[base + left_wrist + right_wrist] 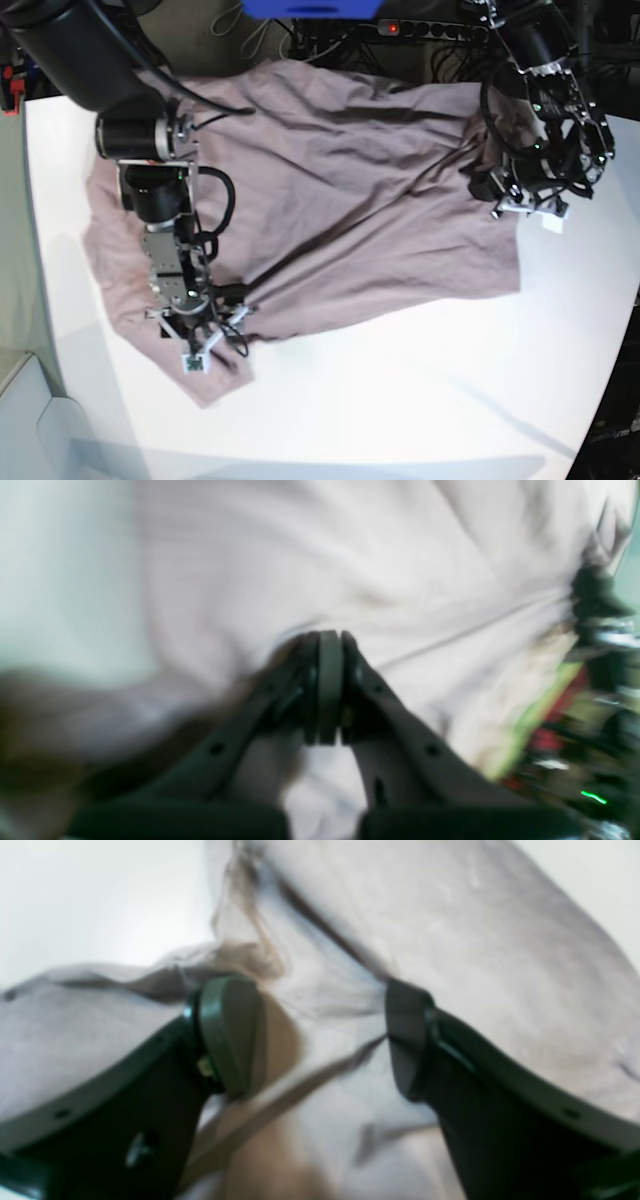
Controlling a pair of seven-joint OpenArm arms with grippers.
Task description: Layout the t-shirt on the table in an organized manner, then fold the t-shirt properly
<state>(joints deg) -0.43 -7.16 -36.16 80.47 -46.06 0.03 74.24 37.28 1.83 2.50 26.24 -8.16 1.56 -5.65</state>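
While the white table (400, 400) fills the lower part of the base view and shows bare along its near side and right side, the t-shirt (340, 210) lies wrinkled across its middle and far part, spread from beneath the right arm over to the left arm, with a diagonal crease between them. The right gripper (320, 1040) has its jaws parted wide over the rumpled cloth, with fabric showing between them, and the left gripper (330, 640) has its jaws closed at the shirt's other side; whether they pinch any cloth, I cannot tell.
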